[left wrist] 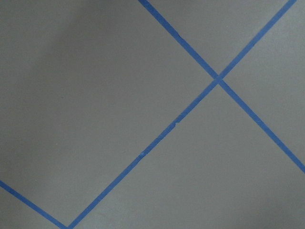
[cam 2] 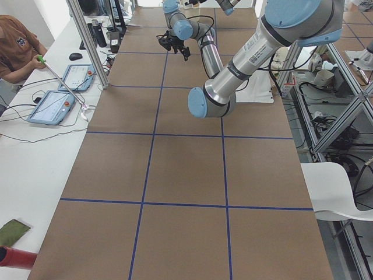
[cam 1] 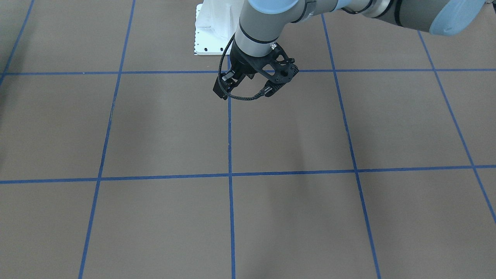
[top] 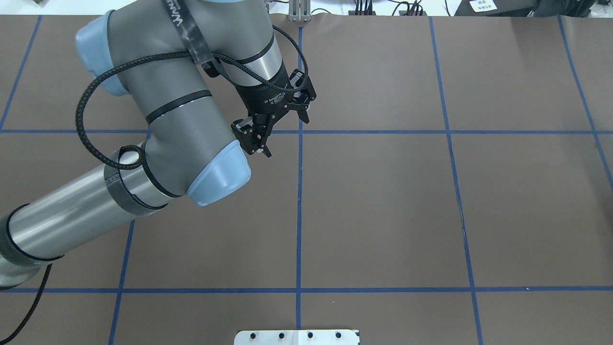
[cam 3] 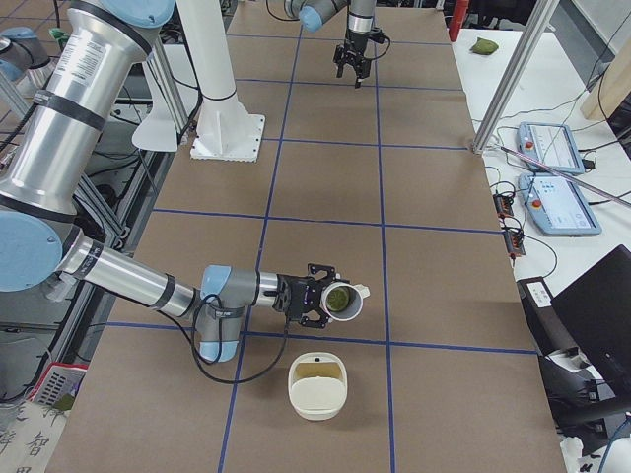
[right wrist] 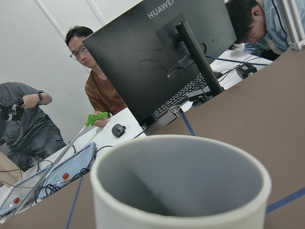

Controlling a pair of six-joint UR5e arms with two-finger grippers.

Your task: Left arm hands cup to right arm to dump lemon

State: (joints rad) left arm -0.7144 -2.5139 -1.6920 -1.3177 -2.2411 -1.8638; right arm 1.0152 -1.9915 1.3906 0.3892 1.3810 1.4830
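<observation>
Cup [right wrist: 181, 210] before right gripper [cam 3: 320, 296], grip unclear; left gripper [cam 1: 245, 92] spread above blue-taped brown table [cam 1: 155, 128].

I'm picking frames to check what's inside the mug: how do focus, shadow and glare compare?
Right wrist view: the mug fills the lower middle of the frame, rim slightly soft, grey inside shaded; the monitor behind looks sharper. Right side view: mug small, evenly lit, a green piece showing inside. Overhead view: glare along the left arm. Left wrist view: soft shadow on the table.
</observation>
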